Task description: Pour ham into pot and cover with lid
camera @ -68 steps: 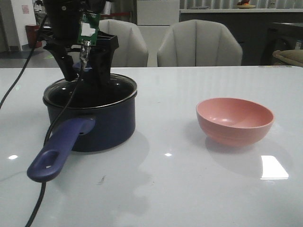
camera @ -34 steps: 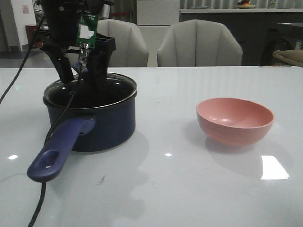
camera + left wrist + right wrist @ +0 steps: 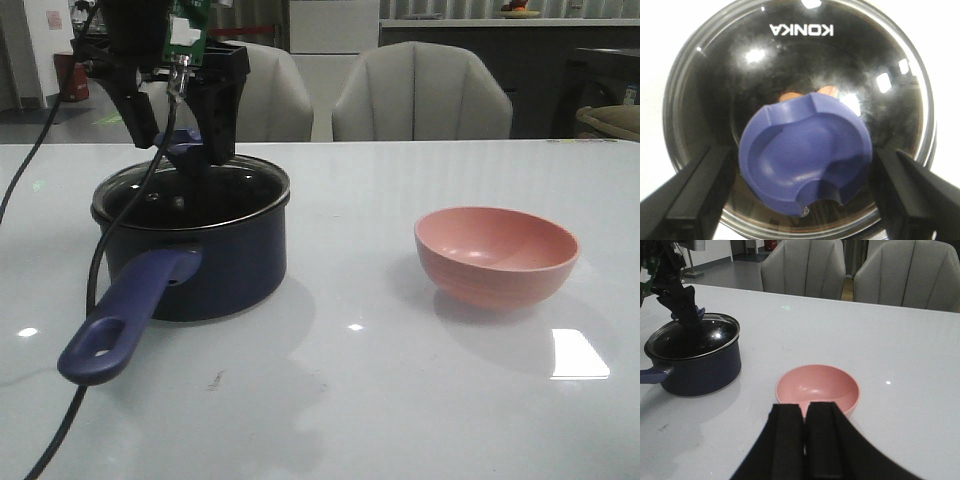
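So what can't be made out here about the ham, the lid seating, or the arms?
- Ham: left wrist view shows two orange bits; the knob hides the rest.
- Lid: the front view's low angle hides the far rim's seating on the pot.
- Left gripper: fingers apart beside the knob.
- Right gripper: fingers together, arm behind out of view.

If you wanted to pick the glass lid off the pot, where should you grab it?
By the blue knob in the middle of the lid, coming straight down from above. It sticks up and flares out, so fingers on opposite sides can probably pinch under it; the glass is flat and slippery.
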Motion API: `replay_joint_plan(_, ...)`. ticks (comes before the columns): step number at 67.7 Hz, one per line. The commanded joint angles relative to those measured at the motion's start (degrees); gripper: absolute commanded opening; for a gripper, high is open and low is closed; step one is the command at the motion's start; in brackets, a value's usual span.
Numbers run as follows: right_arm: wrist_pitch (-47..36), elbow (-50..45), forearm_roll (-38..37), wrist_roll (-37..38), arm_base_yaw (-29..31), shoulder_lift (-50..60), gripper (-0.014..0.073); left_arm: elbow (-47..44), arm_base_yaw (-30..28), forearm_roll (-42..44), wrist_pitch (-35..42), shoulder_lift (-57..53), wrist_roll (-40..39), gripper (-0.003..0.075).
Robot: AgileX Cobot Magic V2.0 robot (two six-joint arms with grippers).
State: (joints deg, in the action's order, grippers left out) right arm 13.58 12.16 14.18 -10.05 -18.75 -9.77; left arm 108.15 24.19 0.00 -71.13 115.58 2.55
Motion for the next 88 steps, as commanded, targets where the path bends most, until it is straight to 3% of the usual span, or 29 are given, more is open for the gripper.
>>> replay_joint_plan(1, -4.34, 1.45, 0.41, -0.72, -0.08, -0.45, 0.0148, 1.86, 0.32, -0.59, -0.79, -4.31, -0.16, 0.0583)
replay_joint_plan(21, -4.34, 1.45, 0.41, -0.72, -0.08, -0.45, 0.0148, 0.31, 0.32, -1.05, 0.45, -14.74, -0.08, 0.0582)
replay_joint_plan(31, -4.34, 1.45, 0.41, -0.72, -0.08, -0.45, 0.0148, -6.06, 0.32, -2.98, 7.01, -24.26, 0.77, 0.0582)
replay_joint_plan(50, -4.34, 1.45, 0.41, -0.72, -0.08, -0.45, 0.0148, -26.39, 0.32, -6.41, 23.39, -45.82, 1.17, 0.0582)
replay_joint_plan(88, -4.34, 1.45, 0.41, -0.72, -0.08, -0.45, 0.0148, -70.18, 0.32, -6.41, 45.04, -85.29, 1.17, 0.0582)
